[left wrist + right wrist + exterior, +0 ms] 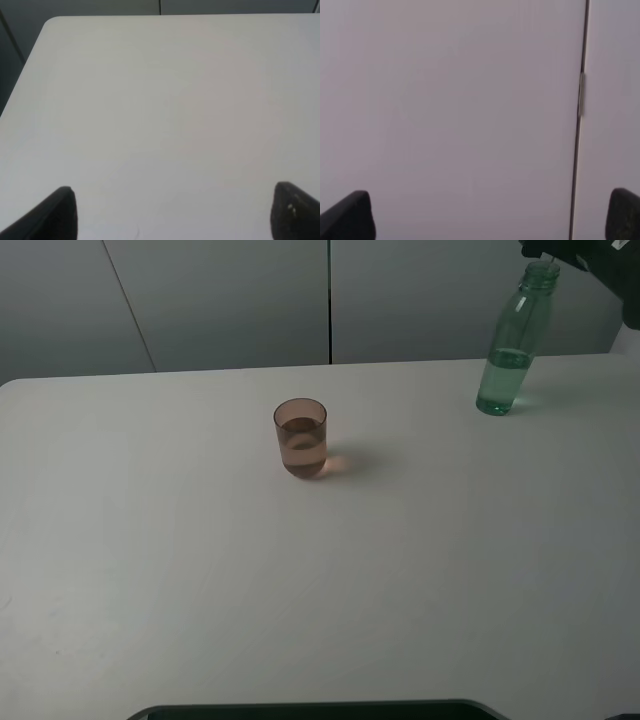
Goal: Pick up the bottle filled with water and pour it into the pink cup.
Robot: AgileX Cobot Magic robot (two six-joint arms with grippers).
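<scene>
Worktop [150,570]: plain off-white, matte, rounded far-left corner, faint scuffs only. Behind it a grey panelled wall [220,300] w/ one dark vertical seam near centre and a slanted seam further left. A dark curved edge [320,708] cuts in along the near side of the exterior view; can't tell what it is.

Green bottle [510,345]: 1, upright at far right of worktop, well apart from the cup, no cap, water only in the lower part. Its neck reaches up to a black part of the right arm [585,255] at the top right corner; arm mostly cut off by the frame, so contact w/ the neck is hard to judge.

Pink cup [300,437]: 1, upright near the middle of the worktop, slightly toward the far side, partly filled w/ liquid, pinkish glow on the surface just beside it.

Right gripper [490,215]: only 2 dark finger tips show at the frame edges, fingers [350,215] spread wide apart, nothing between them; that view faces the grey wall and a vertical seam.

Left gripper [172,212]: fingers [50,217] likewise apart, empty, over bare worktop near a rounded corner. Not seen in the exterior view.
</scene>
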